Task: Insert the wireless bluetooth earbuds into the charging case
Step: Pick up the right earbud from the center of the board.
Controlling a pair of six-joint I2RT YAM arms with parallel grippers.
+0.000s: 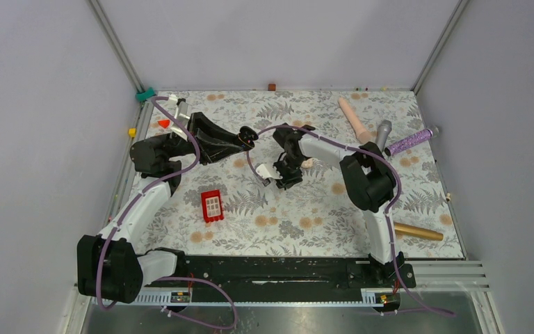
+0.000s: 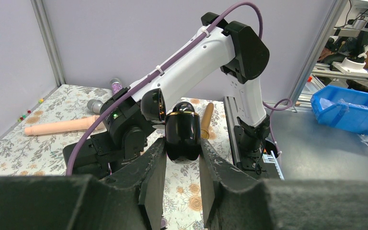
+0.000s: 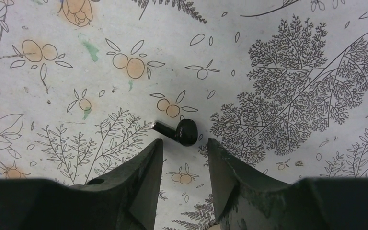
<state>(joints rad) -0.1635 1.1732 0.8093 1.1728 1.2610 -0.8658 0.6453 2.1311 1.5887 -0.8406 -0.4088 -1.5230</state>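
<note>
A glossy black charging case with a gold band, its lid swung open, is held upright above the table between the pads of my left gripper, which is shut on it; from above the case hangs at the table's middle back. One tiny black earbud lies on the floral cloth, stem pointing left. My right gripper points straight down at it, open with a narrow gap. The earbud sits just past the fingertips, not between them. In the top view the right gripper hides the earbud.
A red block lies left of centre. At the back right are a beige cylinder, a grey handle and a purple microphone. A gold tube lies at the near right. A blue bin stands off the table.
</note>
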